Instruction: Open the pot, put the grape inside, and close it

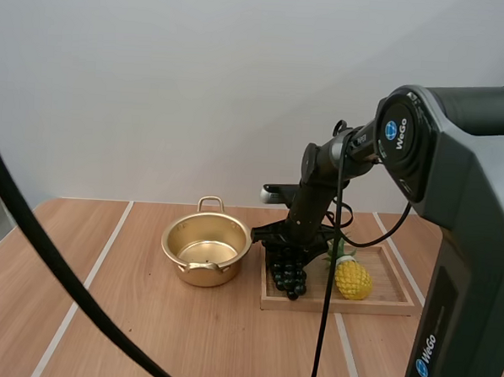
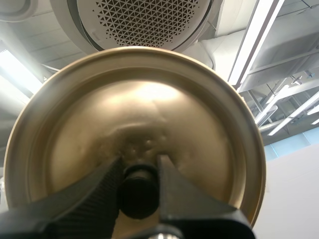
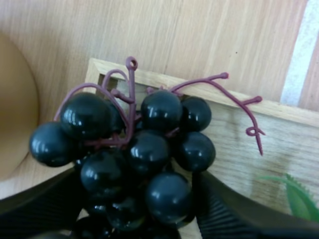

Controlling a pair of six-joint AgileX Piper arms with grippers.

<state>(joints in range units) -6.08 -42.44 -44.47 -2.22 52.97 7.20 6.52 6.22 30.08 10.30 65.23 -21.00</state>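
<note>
A gold pot stands open on the table, without its lid. In the left wrist view my left gripper is shut on the black knob of the gold lid, holding it up in the air. A bunch of dark grapes sits at the left end of a wooden tray. My right gripper is down on it. In the right wrist view the two fingers are open on either side of the grapes, close to the tray's corner and the pot's wall.
A yellow toy pineapple lies on the tray to the right of the grapes; its green leaves reach close to my right finger. The pot stands just left of the tray.
</note>
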